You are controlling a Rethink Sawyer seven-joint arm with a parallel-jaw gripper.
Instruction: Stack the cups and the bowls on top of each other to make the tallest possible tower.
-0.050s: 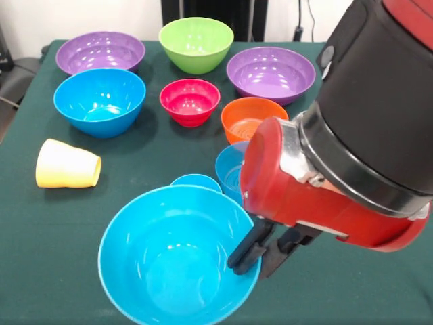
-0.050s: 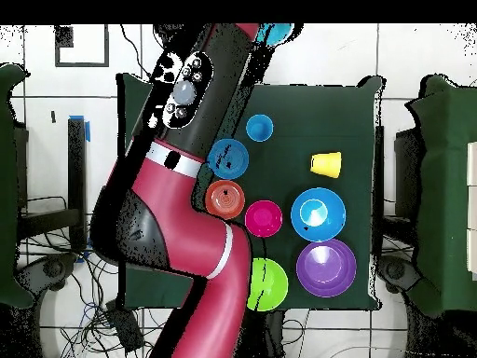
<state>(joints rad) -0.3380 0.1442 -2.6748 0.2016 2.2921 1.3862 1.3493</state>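
My gripper (image 1: 262, 256) is shut on the right rim of a large blue bowl (image 1: 177, 254), one finger inside the rim and one outside. The bowl hangs tilted above the table's near side; the overhead view shows only part of it (image 2: 276, 34) beside the arm. Just behind it stands the sky-blue cup (image 1: 196, 181) (image 2: 259, 127), upright. A smaller blue bowl (image 1: 229, 169) (image 2: 228, 158) sits next to the cup, half hidden by the arm. The yellow cup (image 1: 67, 164) (image 2: 326, 164) lies on its side at the left.
On the green cloth sit an orange bowl (image 1: 245, 118), a pink-red bowl (image 1: 189, 101), another blue bowl (image 1: 99, 101), two purple bowls (image 1: 100, 53) (image 1: 270, 73) and a lime green bowl (image 1: 196, 44). The arm covers the table's right side.
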